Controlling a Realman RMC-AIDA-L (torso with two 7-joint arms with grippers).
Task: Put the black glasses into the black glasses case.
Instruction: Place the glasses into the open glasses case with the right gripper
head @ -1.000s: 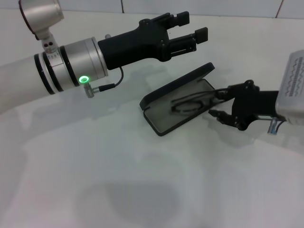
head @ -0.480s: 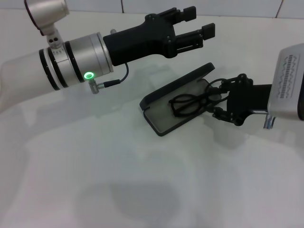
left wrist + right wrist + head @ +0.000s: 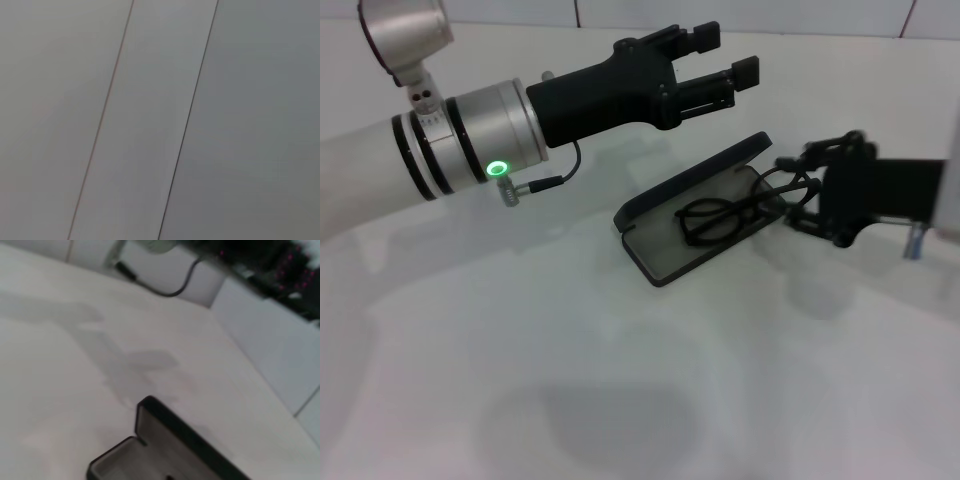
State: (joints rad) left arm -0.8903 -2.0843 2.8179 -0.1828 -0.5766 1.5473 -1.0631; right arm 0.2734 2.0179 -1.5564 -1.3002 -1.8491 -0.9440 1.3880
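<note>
Black glasses (image 3: pixel 725 217) lie in the open black glasses case (image 3: pixel 665 255), temples poking out right beside the right gripper (image 3: pixel 798 195), grip unreadable. Snagged temples could drag the glasses out. Left gripper (image 3: pixel 732 58) hovers unclenched beyond the case.

The left arm (image 3: pixel 380 175) is a pale grey-white tube ending in a brushed silver wrist collar (image 3: pixel 485 135) with black ring seams, a lit green indicator ring (image 3: pixel 498 168) and a short black cable (image 3: pixel 555 178) on a metal plug. Its left gripper (image 3: pixel 725 62) is matt black, with a blocky body and two square-tipped fingers. The right gripper (image 3: pixel 798 190) is also black, built of what appear to be thin linkage bars, on a black housing.
</note>
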